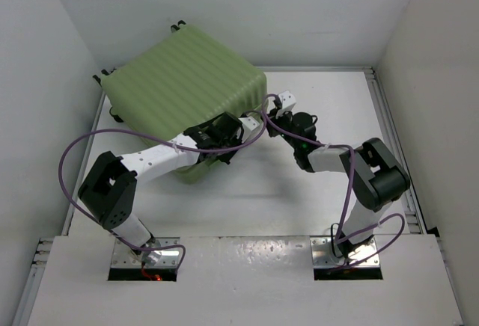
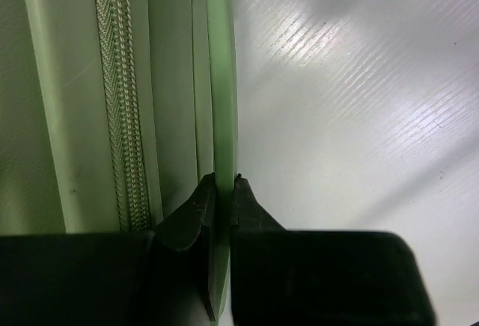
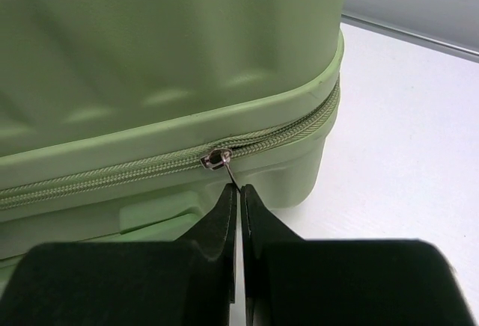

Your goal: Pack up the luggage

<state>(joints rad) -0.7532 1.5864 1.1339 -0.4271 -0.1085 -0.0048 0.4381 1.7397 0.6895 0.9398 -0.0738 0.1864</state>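
Most of the pack is looking done from here: the luggage (image 1: 187,79) is lying shell-up at the far left of the table (image 1: 299,214), lid down on the base, with no lining or contents showing. What is remaining, as I'm reading it, is the zip run. Right gripper (image 3: 239,195) is sitting at the case's right-hand corner, fingers narrowed to a sliver and pinching the thin metal pull tab (image 3: 233,178) hanging off the slider (image 3: 218,159). The slider is sitting on the straight, just short of the rounded corner. Teeth are looking meshed left of it but parted on the right, toward the corner, in the right wrist view, though I'm not able to tell how much run is remaining. Left gripper (image 2: 224,185) is clamping narrow on a thin green lip (image 2: 221,79) of the case, alongside the zip track (image 2: 120,117), likely bracing the shell for the other arm's pull. Materials: shell is reading as hard moulded plastic, matte light green, with parallel ribs running across the top and soft rounded corners. Zip tape is looking like woven fabric in matching green with a fine chevron coil. Slider and tab are showing as bright metal, the tab very slim and probably prone to slipping. Small black wheels (image 1: 99,78) are poking out at the far-left edge. Table is showing as a white, faintly ribbed, slightly glossy sheet.
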